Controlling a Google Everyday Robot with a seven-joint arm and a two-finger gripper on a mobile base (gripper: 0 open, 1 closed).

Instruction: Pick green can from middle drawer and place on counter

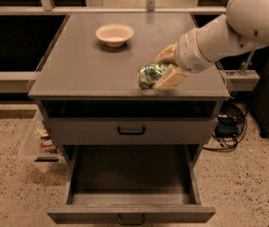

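The cream bowl [114,34] sits far back on the grey worktop [77,65]. It is well away from me, so I do not think I will bump it. Low down, the middle drawer [130,214] is pulled out. The green can [147,75] is near the front edge of the worktop, on it or just over it; I cannot tell which. If I let go too high, it could tip, roll off that edge and drop toward the drawer or the floor. It is small and shiny, green and silver, with bent, bumpy sides, so it may wobble. My end effector [158,73] comes in from the right, and its two tan fingers [170,78] squeeze the can.
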